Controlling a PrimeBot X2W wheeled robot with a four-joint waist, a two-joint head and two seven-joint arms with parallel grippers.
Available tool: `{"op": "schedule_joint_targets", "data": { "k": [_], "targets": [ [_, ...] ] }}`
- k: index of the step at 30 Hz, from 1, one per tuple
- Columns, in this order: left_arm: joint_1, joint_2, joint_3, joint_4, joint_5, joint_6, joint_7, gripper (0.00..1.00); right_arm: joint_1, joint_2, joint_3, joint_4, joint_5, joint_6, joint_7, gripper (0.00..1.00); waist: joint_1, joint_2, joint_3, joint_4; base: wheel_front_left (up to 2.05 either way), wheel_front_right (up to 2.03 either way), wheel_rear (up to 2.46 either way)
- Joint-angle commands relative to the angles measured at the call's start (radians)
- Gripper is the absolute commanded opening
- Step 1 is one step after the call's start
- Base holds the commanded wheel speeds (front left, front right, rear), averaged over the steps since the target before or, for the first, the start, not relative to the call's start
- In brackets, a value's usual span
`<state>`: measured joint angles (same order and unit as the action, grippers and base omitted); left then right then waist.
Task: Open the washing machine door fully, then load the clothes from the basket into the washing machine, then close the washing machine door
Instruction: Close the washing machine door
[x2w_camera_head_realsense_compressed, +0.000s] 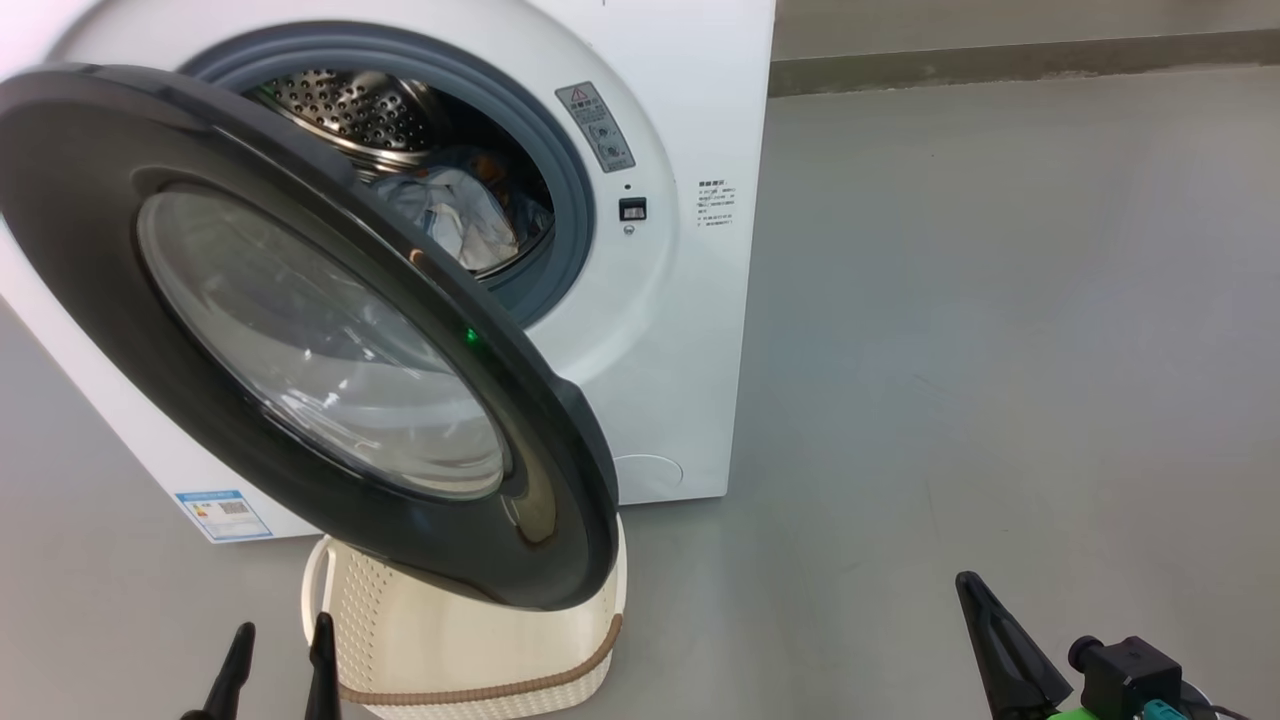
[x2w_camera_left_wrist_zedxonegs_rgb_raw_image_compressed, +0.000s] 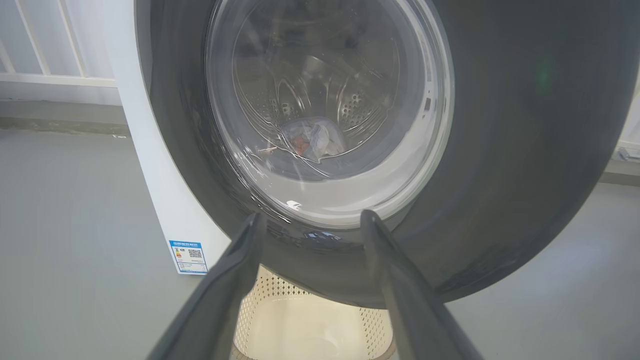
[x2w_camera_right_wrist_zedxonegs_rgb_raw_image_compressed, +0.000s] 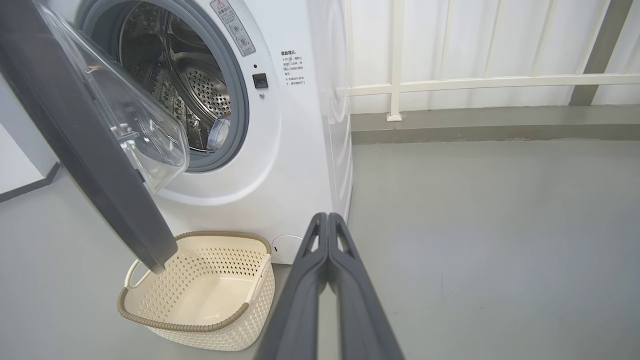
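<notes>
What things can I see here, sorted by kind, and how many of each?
Washing machine: 1
Washing machine door: 1
Basket, empty: 1
Bundle of clothes in the drum: 1
Claws: 2 (left claw open, right claw shut)
Total: 6

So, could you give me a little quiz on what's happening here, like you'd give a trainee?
1. True or false: the basket is empty.
2. The clothes lie: A in the drum of the washing machine; B on the floor; C in the basket.
3. Which are shut with nothing between them, the left jaws or the right jaws?
Key: 1 true; 2 A; 3 the right jaws.
</notes>
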<state>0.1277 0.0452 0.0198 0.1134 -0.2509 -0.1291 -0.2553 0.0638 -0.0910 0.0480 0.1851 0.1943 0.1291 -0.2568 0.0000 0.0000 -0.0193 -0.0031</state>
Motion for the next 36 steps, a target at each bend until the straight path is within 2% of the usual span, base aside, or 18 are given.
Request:
{"op": "schedule_joint_targets", "data": {
  "k": [1,12,18,23,26,30,36],
  "targets": [
    [-0.019,0.005,0.033,-0.026,0.0,-0.001,-0.006,1.0,-0.011,-0.005,0.02,-0.027,-0.005,0.002,-0.005,0.0,0.0,0.0,0.0,0.001,0.0,0.0,0.0],
    [-0.018,0.005,0.031,-0.018,-0.007,-0.002,-0.006,1.0,-0.025,-0.007,0.023,-0.036,-0.003,0.002,-0.005,0.0,0.0,0.0,0.001,0.008,0.0,0.0,0.0],
    [-0.021,0.005,0.031,-0.022,-0.006,-0.002,-0.006,1.0,-0.105,0.0,0.063,-0.146,0.006,0.002,-0.005,0.0,0.0,0.0,0.01,0.008,0.0,0.0,0.0],
    [-0.031,0.005,0.02,-0.025,-0.01,-0.002,-0.006,1.0,-0.247,0.019,0.178,-0.277,0.025,0.002,-0.005,0.0,0.0,0.0,0.026,0.016,0.0,0.0,0.0],
    [-0.039,0.005,0.006,-0.022,-0.015,-0.002,-0.006,1.0,-0.335,0.03,0.262,-0.316,0.039,0.002,-0.005,0.0,0.0,0.0,0.035,0.03,0.0,0.0,0.0],
    [-0.056,0.005,-0.023,-0.013,-0.023,-0.002,-0.006,1.0,-0.434,0.039,0.368,-0.32,0.067,0.002,-0.005,0.0,0.0,0.0,0.045,0.079,0.0,0.0,0.0],
    [-0.07,0.005,-0.034,-0.014,-0.029,-0.002,-0.006,1.0,-0.443,0.04,0.468,-0.271,0.111,0.002,-0.005,0.0,0.0,0.0,0.06,0.148,0.0,0.0,0.0]
  ]
}}
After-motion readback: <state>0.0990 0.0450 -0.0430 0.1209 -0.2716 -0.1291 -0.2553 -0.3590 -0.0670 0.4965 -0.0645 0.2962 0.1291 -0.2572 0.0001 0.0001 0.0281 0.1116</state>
